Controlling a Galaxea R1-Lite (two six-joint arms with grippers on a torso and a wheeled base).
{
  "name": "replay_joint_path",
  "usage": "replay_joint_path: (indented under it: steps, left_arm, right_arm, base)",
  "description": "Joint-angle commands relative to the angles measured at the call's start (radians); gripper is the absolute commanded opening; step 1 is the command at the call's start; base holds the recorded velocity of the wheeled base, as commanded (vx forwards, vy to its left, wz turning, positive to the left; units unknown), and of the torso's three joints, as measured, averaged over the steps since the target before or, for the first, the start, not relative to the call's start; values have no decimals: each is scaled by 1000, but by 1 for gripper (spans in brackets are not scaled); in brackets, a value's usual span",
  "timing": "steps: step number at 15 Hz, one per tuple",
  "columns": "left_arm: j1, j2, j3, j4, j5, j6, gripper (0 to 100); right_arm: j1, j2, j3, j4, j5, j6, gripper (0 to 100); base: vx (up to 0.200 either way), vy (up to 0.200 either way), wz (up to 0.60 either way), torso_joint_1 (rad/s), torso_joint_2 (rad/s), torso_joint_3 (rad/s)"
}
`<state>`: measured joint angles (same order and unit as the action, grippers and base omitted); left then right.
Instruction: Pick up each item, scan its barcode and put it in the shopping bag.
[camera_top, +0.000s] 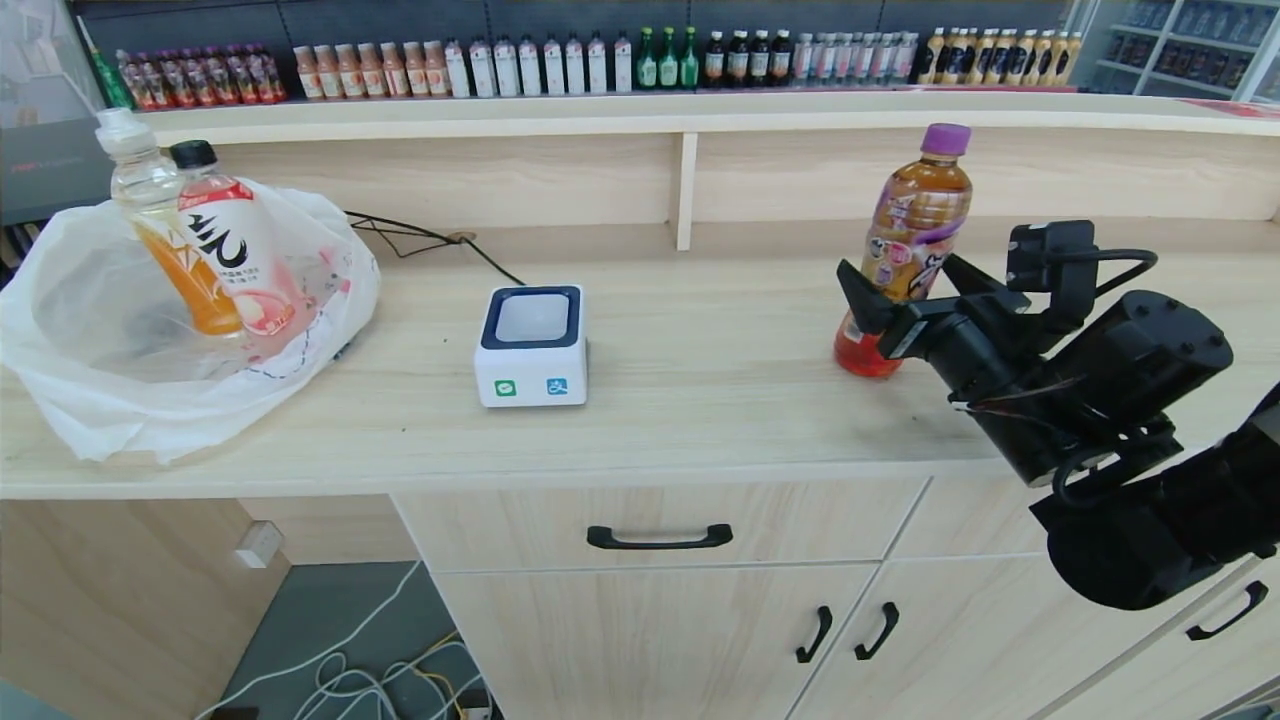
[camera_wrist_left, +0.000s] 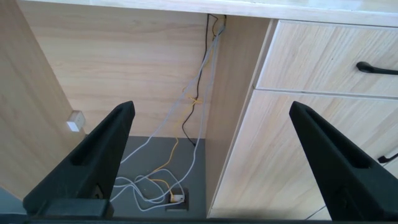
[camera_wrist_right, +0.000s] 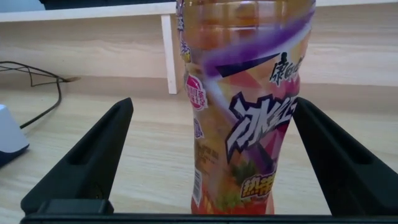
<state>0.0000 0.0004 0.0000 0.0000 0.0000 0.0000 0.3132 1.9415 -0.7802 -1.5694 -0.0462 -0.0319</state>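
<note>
A tea bottle (camera_top: 908, 245) with a purple cap stands upright on the right of the wooden counter (camera_top: 700, 390). My right gripper (camera_top: 900, 295) is open around its lower half, one finger on each side; the right wrist view shows the bottle (camera_wrist_right: 245, 112) between the fingers with gaps on both sides. The white barcode scanner (camera_top: 532, 345) sits mid-counter. At the far left lies the white plastic shopping bag (camera_top: 90, 370), with two bottles (camera_top: 205, 240) leaning inside it. My left gripper (camera_wrist_left: 211, 162) hangs open below counter level, facing the cabinet front and floor cables.
A raised back ledge (camera_top: 680, 125) with a vertical divider (camera_top: 683, 190) runs behind the counter. The scanner's black cable (camera_top: 430, 240) trails toward the bag. Shelves of drinks (camera_top: 600, 60) line the far wall. Drawers and doors with black handles (camera_top: 660, 538) lie under the counter.
</note>
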Motion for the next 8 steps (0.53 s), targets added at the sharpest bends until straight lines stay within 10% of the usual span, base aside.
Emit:
replay_joint_path:
  steps: [1, 8]
  left_arm:
    - [0, 0, 0, 0, 0, 0, 100]
    - [0, 0, 0, 0, 0, 0, 100]
  right_arm:
    - [0, 13, -13, -1, 2, 0, 100]
    - [-6, 96, -143, -1, -1, 0, 100]
  base:
    - [0, 0, 0, 0, 0, 0]
    - [0, 0, 0, 0, 0, 0]
